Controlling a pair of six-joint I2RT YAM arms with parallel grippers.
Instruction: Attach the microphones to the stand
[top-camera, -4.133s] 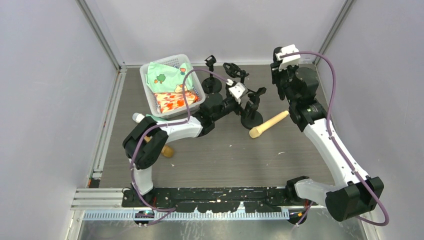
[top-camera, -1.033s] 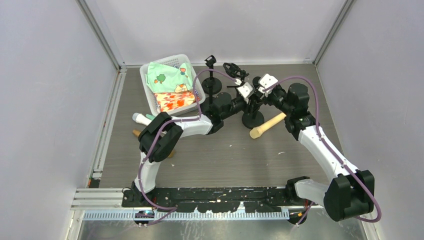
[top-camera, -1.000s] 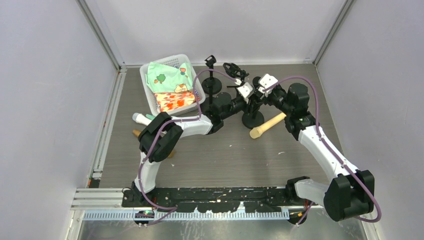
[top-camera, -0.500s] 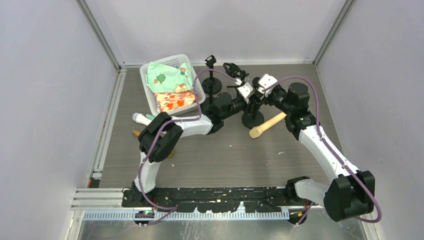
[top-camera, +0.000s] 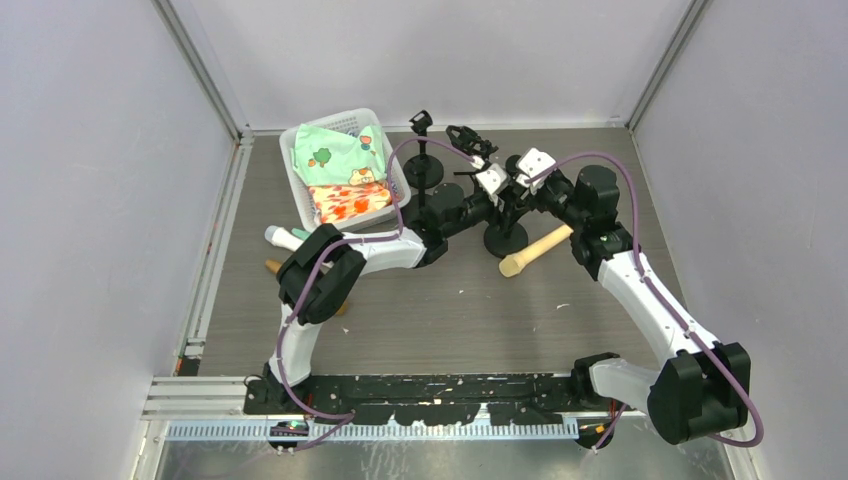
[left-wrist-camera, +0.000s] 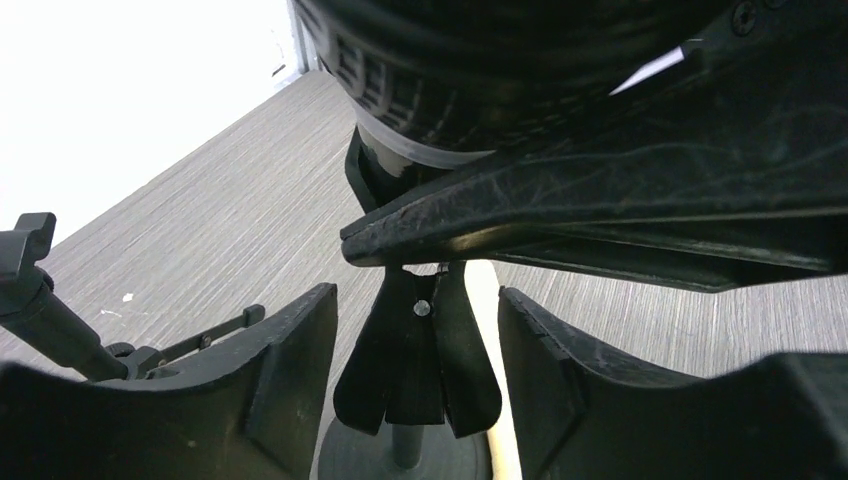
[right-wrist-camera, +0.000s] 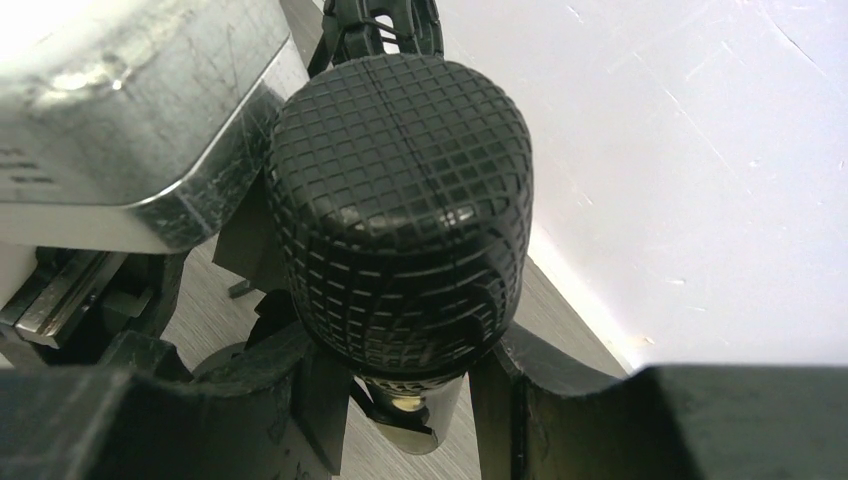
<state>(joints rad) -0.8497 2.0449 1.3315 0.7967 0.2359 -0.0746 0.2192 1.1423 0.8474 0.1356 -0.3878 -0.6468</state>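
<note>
Black microphone (right-wrist-camera: 400, 220) clamped in right gripper (right-wrist-camera: 405, 400); left gripper (left-wrist-camera: 415, 370) seemingly spread.

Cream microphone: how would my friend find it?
Find the white basket at the back left of the table, then look right past the black stands. The cream microphone lies flat beside the front stand's round base. It is the only tan stick on that side, lying down and held by nothing.

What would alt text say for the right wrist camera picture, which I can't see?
A black microphone with a gridded head fills the middle, its body gripped between the two fingers of the robot's right hand. A scratched metal block sits upper left, a pale wall behind.
</note>
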